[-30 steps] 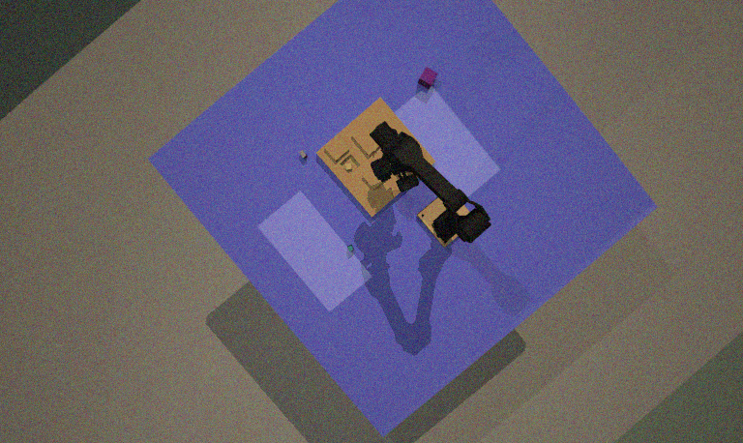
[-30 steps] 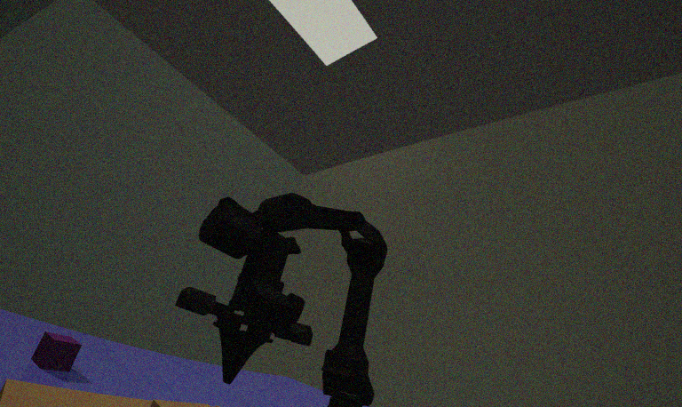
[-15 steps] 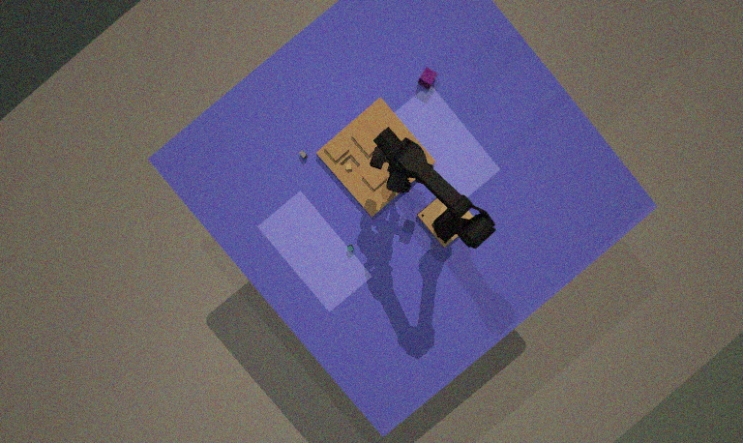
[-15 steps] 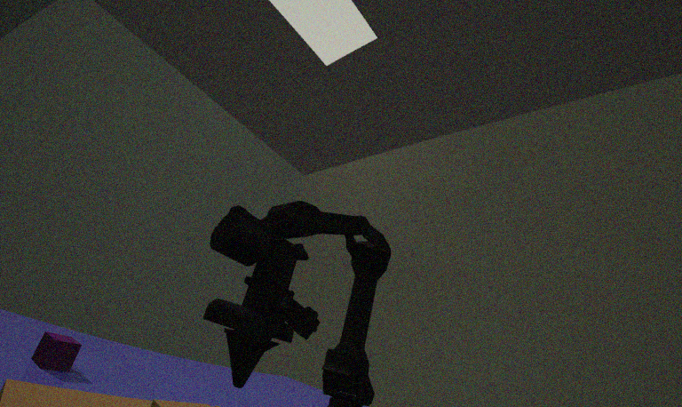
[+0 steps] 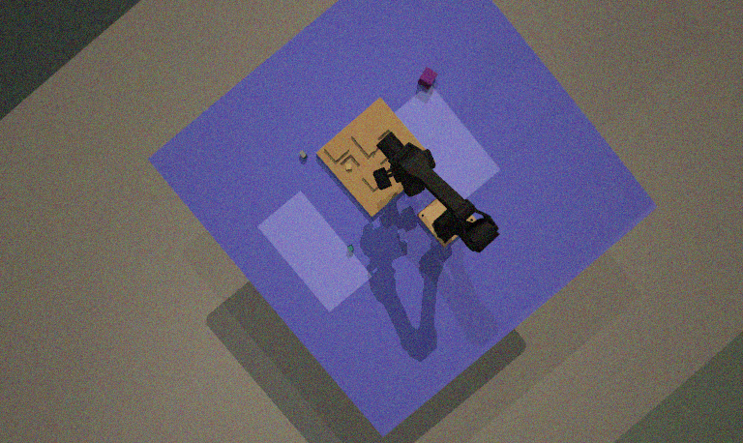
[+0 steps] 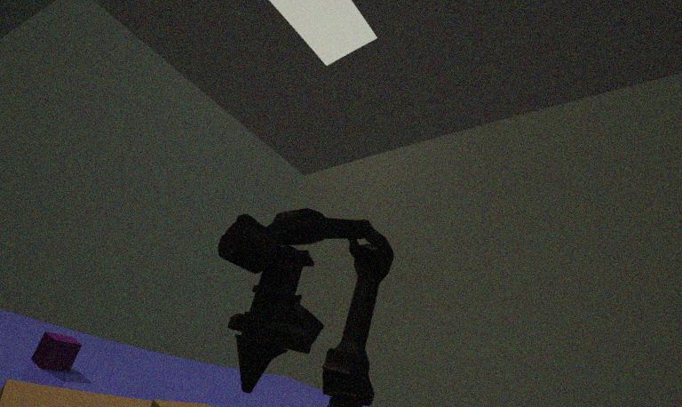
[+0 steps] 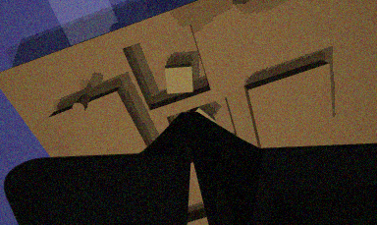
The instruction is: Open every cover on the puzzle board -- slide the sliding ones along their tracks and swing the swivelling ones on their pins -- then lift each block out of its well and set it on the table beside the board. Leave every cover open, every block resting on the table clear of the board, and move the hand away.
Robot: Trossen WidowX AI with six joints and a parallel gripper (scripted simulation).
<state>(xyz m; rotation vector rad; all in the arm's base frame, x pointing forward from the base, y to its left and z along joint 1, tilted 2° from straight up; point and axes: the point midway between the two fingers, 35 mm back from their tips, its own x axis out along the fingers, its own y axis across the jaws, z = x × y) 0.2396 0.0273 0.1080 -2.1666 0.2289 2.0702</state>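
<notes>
The tan puzzle board (image 5: pixel 377 109) (image 6: pixel 29 393) (image 7: pixel 295 26) lies on the blue mat under my arm. My gripper (image 6: pixel 246 388) (image 7: pixel 188 120) is shut, with no object visible between its fingertips, and hangs above the board. In the wrist view, a pale square piece (image 7: pixel 179 80) (image 5: pixel 348 167) stands in an angular recess just beyond the tips; whether it is a block or a knob is unclear. A flat tan panel (image 7: pixel 295 104) lies right of the tips, and another panel (image 7: pixel 93 129) with a small notched edge lies left. The fingers and arm hide the rest of the board.
A magenta cube (image 5: pixel 427 77) (image 6: pixel 56 352) sits on the mat beyond the board. A small pale object (image 5: pixel 303 154) lies off the board's left corner. A small teal object (image 5: pixel 350 249) lies by a light patch. The arm's tan base plate (image 5: pixel 432 214) is near the board.
</notes>
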